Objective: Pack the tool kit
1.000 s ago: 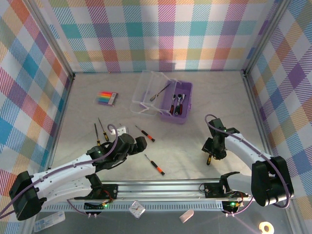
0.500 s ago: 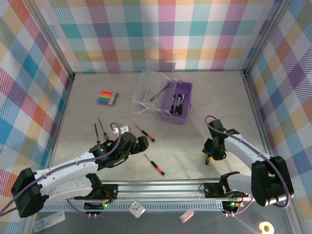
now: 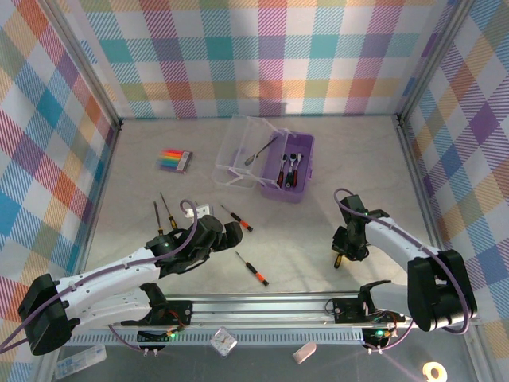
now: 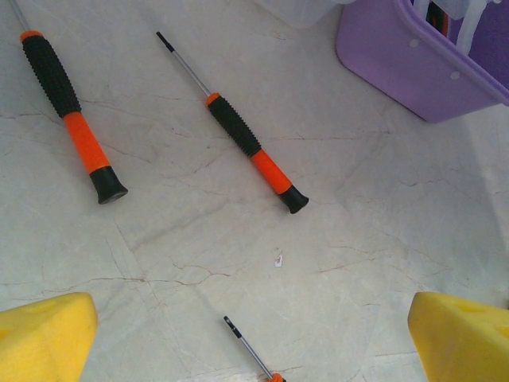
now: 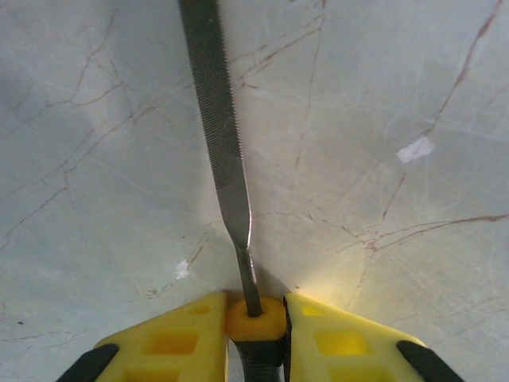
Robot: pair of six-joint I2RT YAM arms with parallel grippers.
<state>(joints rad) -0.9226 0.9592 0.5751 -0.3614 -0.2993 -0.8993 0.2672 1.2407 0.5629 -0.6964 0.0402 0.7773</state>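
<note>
the purple box (image 3: 307, 181) is left open, chrome wrenches (image 3: 293, 165) inside; orange-black screwdrivers (image 3: 251, 268) are strewn on the counter (image 3: 310, 231); a file (image 5: 216, 119) is clamped in the right hand (image 5: 254, 320).

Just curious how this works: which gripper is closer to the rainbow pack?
Left. The left gripper sits toward the near edge and a little right of the pack. The right gripper, closed on a file, is far off to the pack's right.
</note>
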